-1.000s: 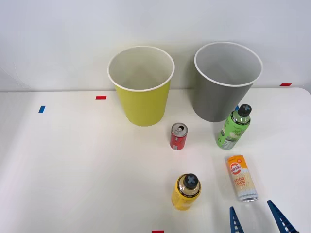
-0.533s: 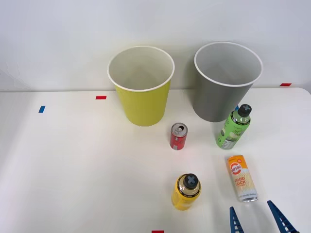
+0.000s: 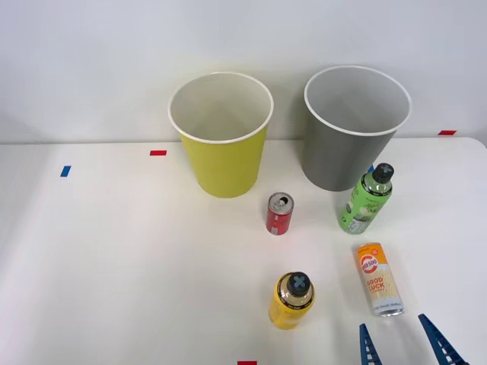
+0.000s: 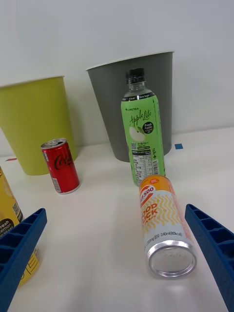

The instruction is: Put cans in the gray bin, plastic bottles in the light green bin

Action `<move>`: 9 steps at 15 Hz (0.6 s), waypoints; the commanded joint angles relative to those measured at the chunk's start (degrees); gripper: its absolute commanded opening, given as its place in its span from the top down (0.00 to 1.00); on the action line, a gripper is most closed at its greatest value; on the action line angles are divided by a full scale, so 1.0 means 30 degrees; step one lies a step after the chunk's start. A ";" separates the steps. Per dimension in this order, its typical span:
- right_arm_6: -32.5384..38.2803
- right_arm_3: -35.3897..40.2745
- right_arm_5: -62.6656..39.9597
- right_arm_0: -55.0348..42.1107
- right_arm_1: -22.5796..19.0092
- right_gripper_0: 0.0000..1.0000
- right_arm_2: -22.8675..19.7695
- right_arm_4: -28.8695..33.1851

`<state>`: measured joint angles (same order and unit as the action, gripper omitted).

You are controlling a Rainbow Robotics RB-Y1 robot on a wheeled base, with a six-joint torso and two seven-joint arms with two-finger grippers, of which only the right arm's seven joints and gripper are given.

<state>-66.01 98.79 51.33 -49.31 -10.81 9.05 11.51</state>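
A slim orange-and-white can (image 3: 378,278) (image 4: 164,223) lies on its side on the white table, silver end toward my right gripper (image 3: 403,347) (image 4: 117,265). The gripper is open, with nothing between its fingers, just short of that can near the table's front edge. A short red can (image 3: 279,213) (image 4: 60,165) stands upright mid-table. The green bottle (image 3: 365,199) (image 4: 143,131) stands in front of the gray bin (image 3: 351,128) (image 4: 136,105). The yellow bottle (image 3: 291,301) (image 4: 12,222) stands left of the lying can. The light green bin (image 3: 221,135) (image 4: 34,122) stands at the back, left of the gray one.
Small red tape marks (image 3: 157,153) and a blue one (image 3: 65,171) lie flat on the table (image 3: 122,258). A white wall rises right behind the bins. The table's front left part holds no objects.
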 commanded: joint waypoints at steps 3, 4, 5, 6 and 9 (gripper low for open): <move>0.0002 0.0000 0.0000 0.0000 0.0000 0.02 0.0000 0.0000; 0.0002 0.0000 0.0000 0.0000 0.0000 0.02 0.0000 0.0000; 0.0002 0.0000 0.0000 0.0000 0.0000 0.02 0.0000 0.0000; 0.0002 0.0000 0.0000 0.0000 0.0000 0.02 0.0000 0.0000; 0.0002 0.0000 0.0000 0.0000 0.0000 0.02 0.0000 0.0000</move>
<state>-66.01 98.79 51.33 -49.31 -10.81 9.05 11.51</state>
